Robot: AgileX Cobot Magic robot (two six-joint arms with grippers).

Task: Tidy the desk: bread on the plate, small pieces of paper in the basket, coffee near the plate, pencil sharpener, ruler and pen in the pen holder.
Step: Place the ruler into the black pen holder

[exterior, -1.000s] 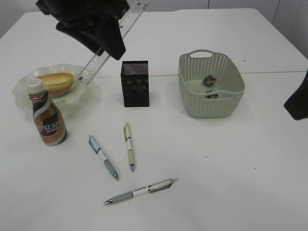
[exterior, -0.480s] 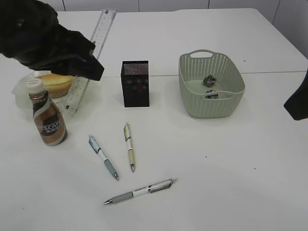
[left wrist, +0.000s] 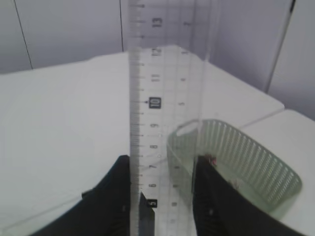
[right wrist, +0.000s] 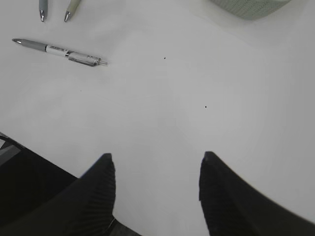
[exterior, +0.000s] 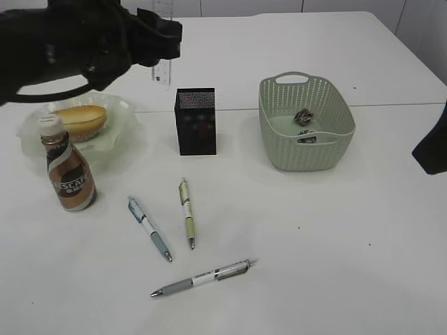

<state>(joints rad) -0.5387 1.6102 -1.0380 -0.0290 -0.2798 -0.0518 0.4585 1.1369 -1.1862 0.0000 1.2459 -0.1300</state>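
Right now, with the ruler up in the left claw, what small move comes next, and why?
Probably shift the left claw right until the ruler, held upright, hangs over the pen holder; it is left of the opening.

The ruler (exterior: pixel 162 43) is mostly hidden behind the dark left arm in the exterior view, with only short stretches showing above and below it, and its top runs out at the picture's upper edge. In the left wrist view the ruler (left wrist: pixel 165 98) is cut off at top and bottom, but where the left hand (left wrist: pixel 162 196) meets it can be seen. The right hand (right wrist: pixel 155 191) is cut off by the right edge. The scraps (exterior: pixel 303 117) in the basket (exterior: pixel 279 139) are too small to make out. The bottle (exterior: pixel 68 171) covers part of the plate (exterior: pixel 119 132).
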